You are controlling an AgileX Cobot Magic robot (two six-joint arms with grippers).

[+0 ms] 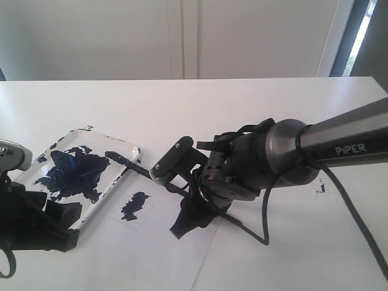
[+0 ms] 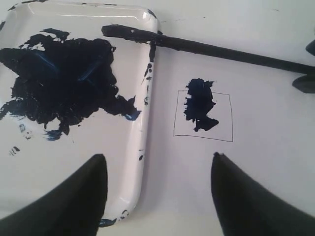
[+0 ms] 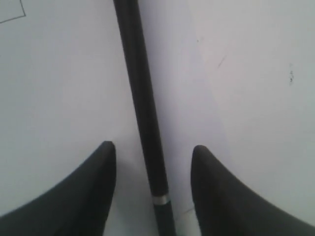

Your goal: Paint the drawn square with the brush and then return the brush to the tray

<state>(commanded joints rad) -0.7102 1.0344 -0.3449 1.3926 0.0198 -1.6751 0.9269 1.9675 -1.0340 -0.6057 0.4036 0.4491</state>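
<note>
The brush (image 2: 211, 49) lies with its blue-clotted tip over the far rim of the tray (image 2: 142, 137) and its handle stretched out across the paper. My right gripper (image 3: 154, 145) is open, one finger on each side of the brush (image 3: 142, 108) near its silver band, with a gap on both sides. The drawn square (image 2: 203, 115) lies beside the tray, a dark blue smear covering its middle. My left gripper (image 2: 158, 156) is open and holds nothing, its jaws straddling the tray's near corner. In the exterior view the tray (image 1: 112, 179), brush (image 1: 142, 171), square (image 1: 134, 209), right gripper (image 1: 188, 213) and left gripper (image 1: 63, 227) all show.
A white paper sheet (image 1: 200, 260) lies under the square on the white table. The right arm (image 1: 339, 145) and its hanging cable (image 1: 267, 212) cross the table's right half. A few small blue specks (image 1: 321, 188) mark the table at the right.
</note>
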